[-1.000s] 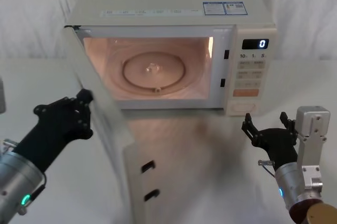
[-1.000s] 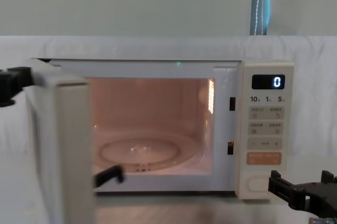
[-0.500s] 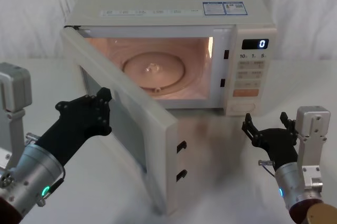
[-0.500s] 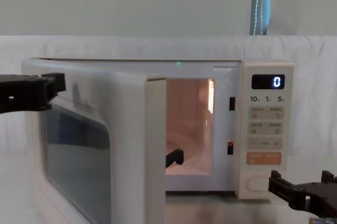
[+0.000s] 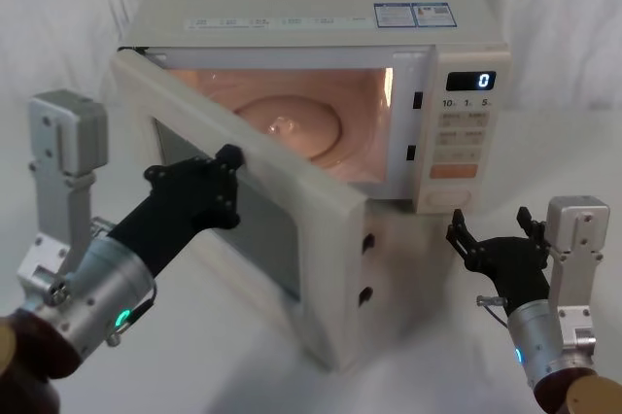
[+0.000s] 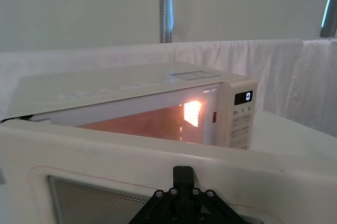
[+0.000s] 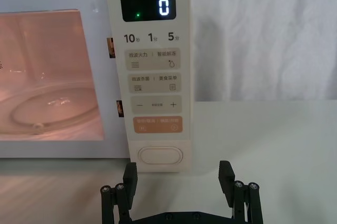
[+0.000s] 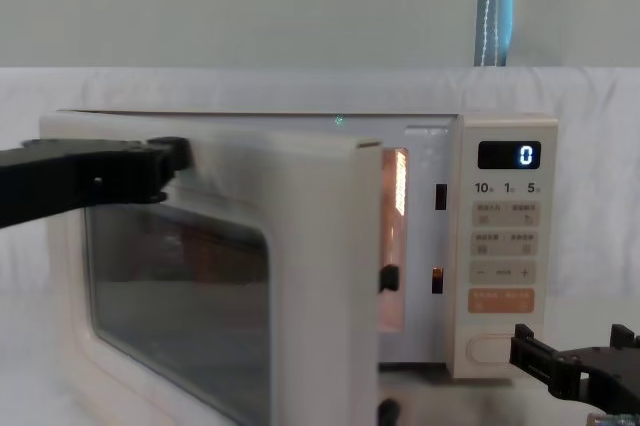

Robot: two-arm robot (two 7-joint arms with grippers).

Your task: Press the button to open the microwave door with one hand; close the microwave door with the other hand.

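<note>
Head view shows the microwave door [image 5: 292, 239] half open, the left gripper [image 5: 209, 190] pushing it, fingers' state unclear, while the right gripper [image 5: 493, 232] waits spread open below the button [image 5: 447, 197].

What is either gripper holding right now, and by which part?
Nothing is held. The left gripper presses against the outer face of the microwave door, by its window. The right gripper is open, empty, before the button.

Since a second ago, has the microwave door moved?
Yes. The door has swung toward the microwave, narrowing the opening, with the left gripper pushing on its outer face.
</note>
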